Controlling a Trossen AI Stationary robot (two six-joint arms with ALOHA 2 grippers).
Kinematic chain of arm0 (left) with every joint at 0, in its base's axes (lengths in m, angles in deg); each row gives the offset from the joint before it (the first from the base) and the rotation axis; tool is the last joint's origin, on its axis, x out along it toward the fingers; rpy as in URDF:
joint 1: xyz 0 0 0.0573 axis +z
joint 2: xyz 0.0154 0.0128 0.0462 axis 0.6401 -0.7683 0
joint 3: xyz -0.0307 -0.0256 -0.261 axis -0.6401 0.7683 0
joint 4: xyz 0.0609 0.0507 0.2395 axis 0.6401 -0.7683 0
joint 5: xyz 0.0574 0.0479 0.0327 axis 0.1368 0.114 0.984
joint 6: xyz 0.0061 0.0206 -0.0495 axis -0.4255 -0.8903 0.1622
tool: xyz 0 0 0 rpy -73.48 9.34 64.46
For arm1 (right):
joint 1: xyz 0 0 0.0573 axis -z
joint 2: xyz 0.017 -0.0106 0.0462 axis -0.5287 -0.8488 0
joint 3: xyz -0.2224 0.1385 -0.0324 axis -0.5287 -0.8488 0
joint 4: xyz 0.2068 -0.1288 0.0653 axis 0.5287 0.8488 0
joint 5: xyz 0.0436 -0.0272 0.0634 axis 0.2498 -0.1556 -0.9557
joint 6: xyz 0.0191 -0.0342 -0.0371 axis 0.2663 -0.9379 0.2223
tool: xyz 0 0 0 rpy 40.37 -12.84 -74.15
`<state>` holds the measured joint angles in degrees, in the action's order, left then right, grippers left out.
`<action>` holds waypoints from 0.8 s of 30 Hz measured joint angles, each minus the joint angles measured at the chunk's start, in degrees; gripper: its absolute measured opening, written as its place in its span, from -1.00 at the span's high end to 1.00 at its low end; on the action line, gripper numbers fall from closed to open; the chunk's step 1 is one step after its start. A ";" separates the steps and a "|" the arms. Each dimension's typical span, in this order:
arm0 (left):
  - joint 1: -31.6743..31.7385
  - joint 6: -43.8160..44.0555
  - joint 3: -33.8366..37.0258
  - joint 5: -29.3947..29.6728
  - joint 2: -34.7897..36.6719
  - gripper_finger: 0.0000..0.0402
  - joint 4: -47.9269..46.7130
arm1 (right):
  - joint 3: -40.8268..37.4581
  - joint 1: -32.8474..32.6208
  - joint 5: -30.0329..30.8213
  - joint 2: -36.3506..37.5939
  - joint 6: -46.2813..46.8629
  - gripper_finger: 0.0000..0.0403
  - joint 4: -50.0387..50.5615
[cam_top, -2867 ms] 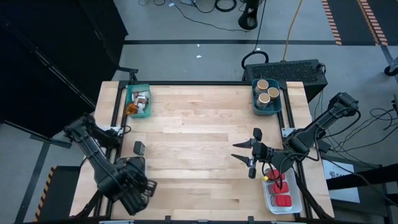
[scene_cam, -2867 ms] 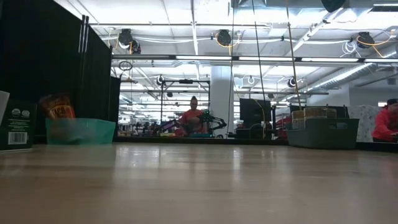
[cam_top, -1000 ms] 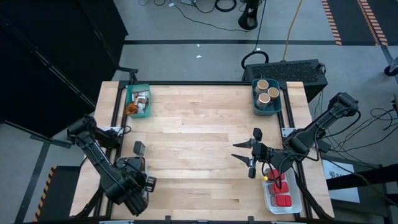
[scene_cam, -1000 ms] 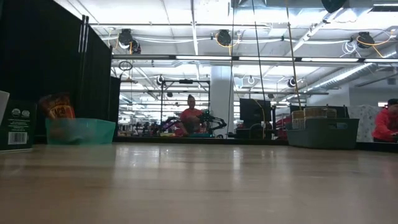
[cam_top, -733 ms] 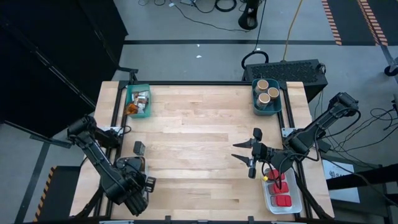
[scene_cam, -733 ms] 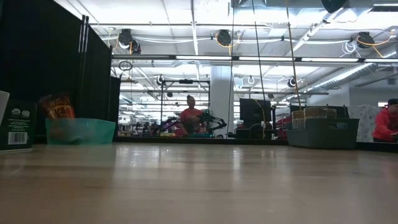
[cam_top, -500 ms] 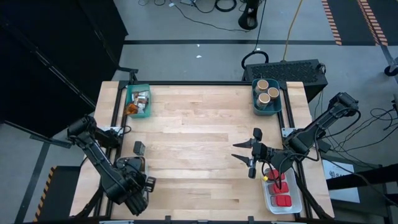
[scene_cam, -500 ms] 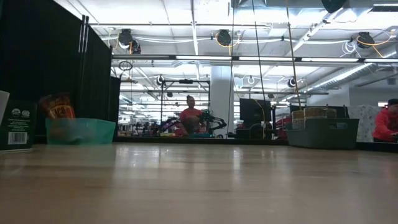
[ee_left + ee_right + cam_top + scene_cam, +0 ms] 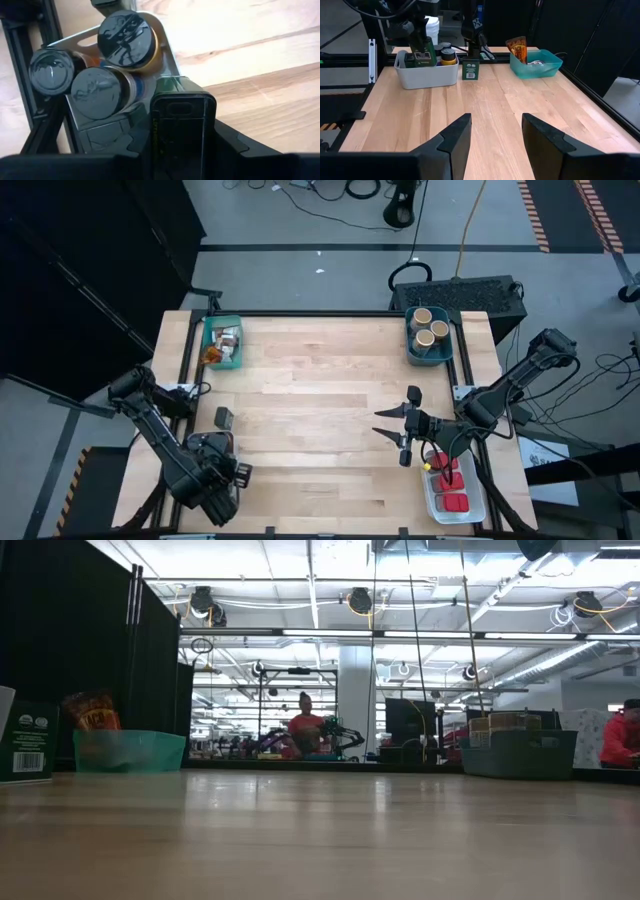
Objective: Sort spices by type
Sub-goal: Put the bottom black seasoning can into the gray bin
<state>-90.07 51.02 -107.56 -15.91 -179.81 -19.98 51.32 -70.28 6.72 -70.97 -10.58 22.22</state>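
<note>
My left gripper point(image 9: 182, 125) grips a dark tin point(image 9: 183, 127) over the white bin point(image 9: 426, 75) of black-lidded jars point(image 9: 126, 37); my right gripper point(image 9: 492, 132) hovers open, empty, mid-table.

Three tan round cylinders point(image 9: 428, 330) stand upright in the far-right bin; red tins point(image 9: 452, 488) lie in the near-right bin; printed packets point(image 9: 222, 343) fill the far-left bin; a dark tin point(image 9: 223, 418) stands alone on the worktop's left; black-lidded jars point(image 9: 102, 60) stand clustered near-left, a dark green tin point(image 9: 183, 127) upright beside them.

Two matte black jointed arms, each ending in a gripper with two chunky, angular dark fingers point(image 9: 455, 137)
</note>
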 joint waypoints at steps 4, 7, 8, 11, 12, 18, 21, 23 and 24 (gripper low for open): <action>-0.01 0.45 -0.02 -0.51 -0.23 0.33 0.20 | 0.00 0.01 0.00 0.00 0.01 0.21 0.02; -0.01 0.49 -0.06 -1.19 -0.68 0.33 -0.29 | 0.00 0.01 0.00 0.00 0.01 0.21 0.29; -0.01 0.51 -0.07 -2.17 -0.82 0.33 -0.54 | 0.00 0.00 0.00 0.00 0.01 0.21 0.47; -0.01 0.53 -0.04 -2.81 -1.08 0.33 -1.03 | 0.00 0.01 0.00 0.00 0.07 0.21 1.07; -0.01 0.53 -0.04 -2.34 -1.02 0.33 -1.11 | 0.00 0.00 0.00 0.01 0.32 0.21 1.23; -0.02 -0.10 -0.04 -1.92 -1.21 0.33 -0.90 | 0.00 0.01 0.15 0.02 0.84 0.21 1.95; -0.19 -0.12 -0.04 -1.92 -1.28 0.33 -0.86 | 0.00 0.01 0.17 0.02 1.48 0.21 1.90; -0.19 -0.12 -0.04 -1.91 -1.60 0.33 -1.29 | 0.00 0.01 0.17 0.02 1.52 0.21 1.91; -0.21 -0.18 -0.04 -1.90 -1.94 0.33 -1.59 | 0.00 0.03 0.17 0.02 1.53 0.21 1.91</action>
<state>-90.27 50.84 -107.60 -17.81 -181.75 -21.56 51.32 -70.25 6.89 -70.95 -9.05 24.12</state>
